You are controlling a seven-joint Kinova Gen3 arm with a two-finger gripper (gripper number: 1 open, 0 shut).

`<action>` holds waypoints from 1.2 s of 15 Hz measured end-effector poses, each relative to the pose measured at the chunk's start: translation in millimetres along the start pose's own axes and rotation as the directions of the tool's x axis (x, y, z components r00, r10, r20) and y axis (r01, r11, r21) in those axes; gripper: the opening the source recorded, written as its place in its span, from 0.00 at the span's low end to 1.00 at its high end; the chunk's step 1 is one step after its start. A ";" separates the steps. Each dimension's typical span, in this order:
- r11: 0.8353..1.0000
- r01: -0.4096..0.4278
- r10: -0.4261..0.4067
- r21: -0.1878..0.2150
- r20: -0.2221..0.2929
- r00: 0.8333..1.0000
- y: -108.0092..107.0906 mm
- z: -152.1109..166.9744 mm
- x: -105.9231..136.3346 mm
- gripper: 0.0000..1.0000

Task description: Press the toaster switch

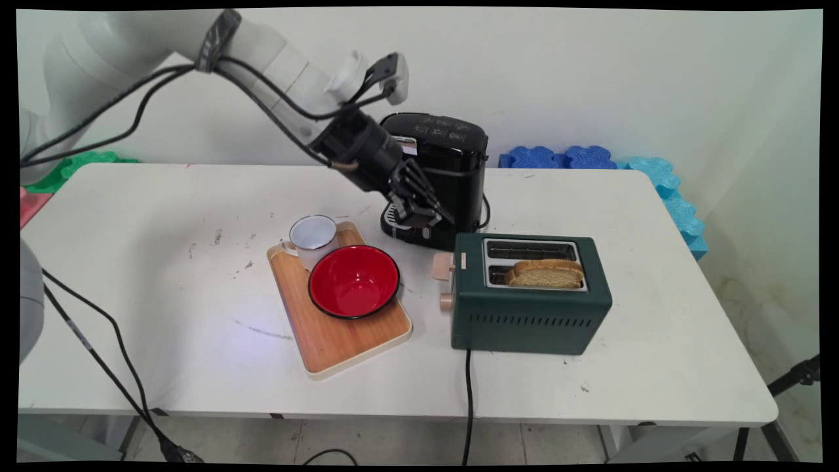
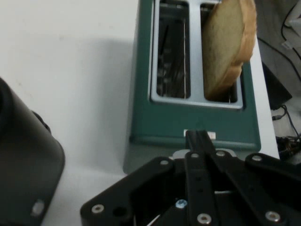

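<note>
A: The gripper (image 2: 200,141), jaws pressed together and empty, hangs just beside the green toaster's (image 1: 531,314) lever end, the coffee machine (image 1: 446,164) close behind.

B: A careless swing could knock the toast (image 1: 547,274) — or shove the toaster across the worktop (image 1: 164,275).

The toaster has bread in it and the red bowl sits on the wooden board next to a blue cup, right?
Not quite. The cup is white, not blue, as the main view shows. The toaster does hold bread, and the red bowl sits on the wooden board.
</note>
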 end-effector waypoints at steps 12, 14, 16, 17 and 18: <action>0.998 0.043 -0.043 -0.044 0.011 0.999 -10.2 35.1 -36.9 0.00; 0.998 0.042 -0.042 -0.047 0.010 0.999 -11.0 38.0 -39.3 0.00; 0.998 0.039 -0.039 -0.052 0.007 0.999 -11.7 41.7 -42.2 0.00; 0.998 0.035 -0.034 -0.054 0.006 0.999 -12.2 43.7 -43.6 0.00; 0.998 0.028 -0.028 -0.056 0.004 1.000 -12.5 45.5 -45.2 0.00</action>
